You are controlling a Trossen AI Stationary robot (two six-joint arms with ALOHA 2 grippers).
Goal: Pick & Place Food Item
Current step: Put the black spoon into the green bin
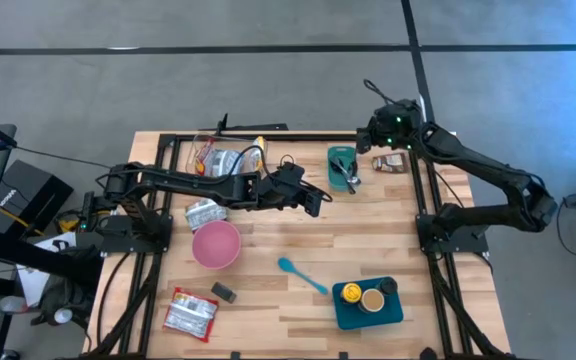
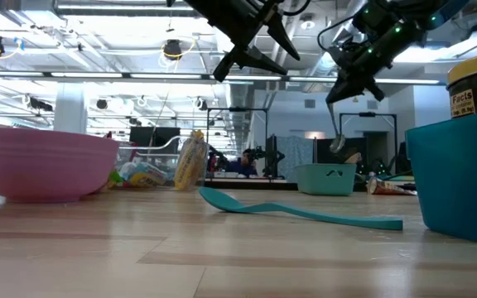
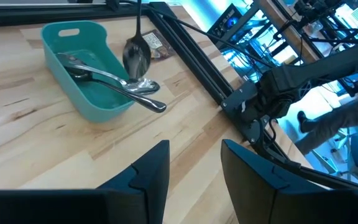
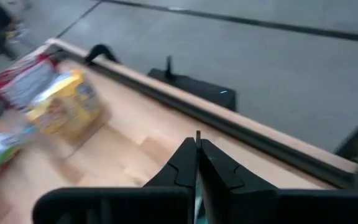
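Starting at the left of the wooden counter, a red and white snack packet is lying near the front edge, with a small dark block just beside it. Behind them a pink bowl is sitting upright, and a silvery food packet is lying just behind the bowl. Farther back, more food packets are lying heaped near the rear edge. My left hand is hovering above the middle of the counter, its fingers partly open and gripping nothing. In front of it a teal plastic spoon is lying flat on the wood. Right of my left hand, a teal bin is holding metal cutlery. My right hand is hanging above the back of that bin, fingers shut on the handle of a metal spoon, which is dangling bowl-down over the bin. Whether the spoon is touching the cutlery, I cannot tell. Just right of the bin a brown packet is lying flat. Near the front right, a teal tray is carrying a few cans.
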